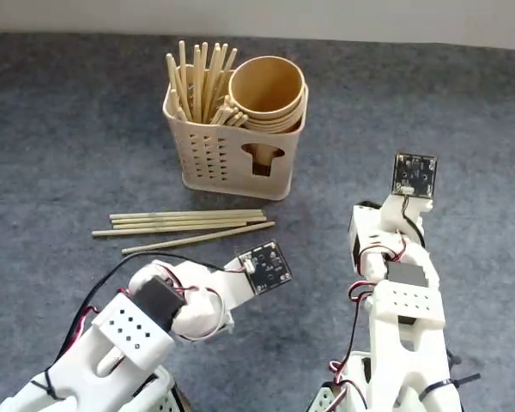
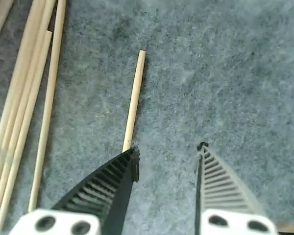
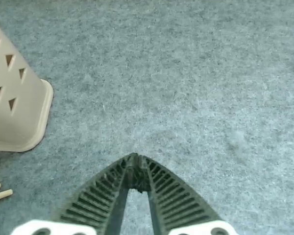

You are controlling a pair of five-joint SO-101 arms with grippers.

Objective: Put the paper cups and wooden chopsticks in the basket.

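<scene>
Your left gripper (image 2: 167, 151) is half open over the carpet (image 2: 225, 73). Your right gripper (image 3: 135, 159) is pressed tip to tip and holds nothing.

The stray chopstick (image 2: 134, 100) runs on beneath one left finger (image 2: 112, 183), and the other finger sits on bare carpet. In the high view this stick lies left of centre. Its long axis runs almost straight across the frame, with the right end slightly higher, just below the other loose chopsticks (image 1: 184, 221). The basket (image 1: 232, 159) stands at upper centre and holds stacked paper cups (image 1: 268, 86) and upright chopsticks (image 1: 202, 77).
</scene>
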